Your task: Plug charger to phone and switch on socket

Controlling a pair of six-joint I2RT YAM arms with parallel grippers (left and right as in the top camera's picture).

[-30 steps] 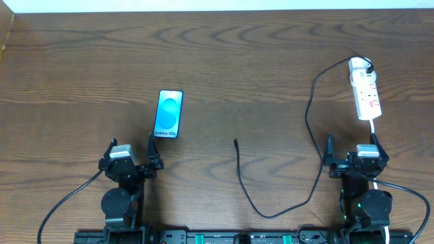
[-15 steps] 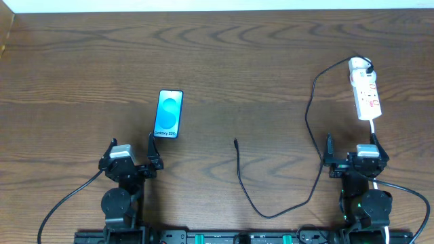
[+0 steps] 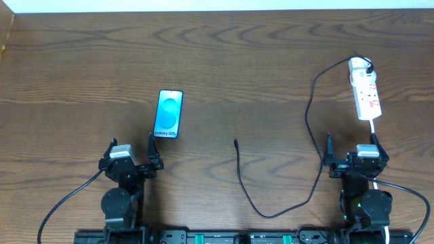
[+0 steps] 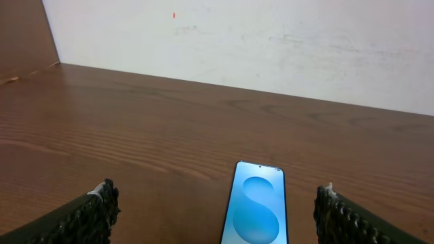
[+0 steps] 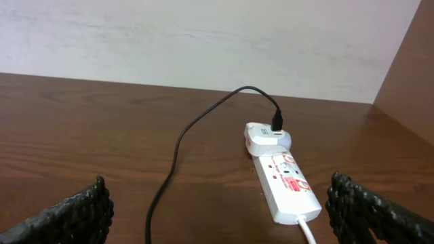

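The phone [image 3: 169, 114] lies flat on the table, blue screen up, just ahead of my left gripper [image 3: 131, 150], which stands open and empty. In the left wrist view the phone [image 4: 256, 211] shows between the spread fingers [image 4: 95, 213]. The white socket [image 3: 365, 91] lies at the far right with the charger's black plug [image 3: 368, 68] in an adapter at its far end. The charger cable [image 3: 310, 108] loops down the table, and its connector tip [image 3: 235, 141] lies free at the centre. My right gripper [image 3: 351, 148] is open, just short of the socket [image 5: 281, 179].
The socket's white cord [image 3: 374, 132] runs back beside my right gripper. A white wall [image 5: 203, 34] borders the table's far edge. A wooden side panel [image 5: 413, 68] rises at the right, and another [image 4: 24, 37] at the left.
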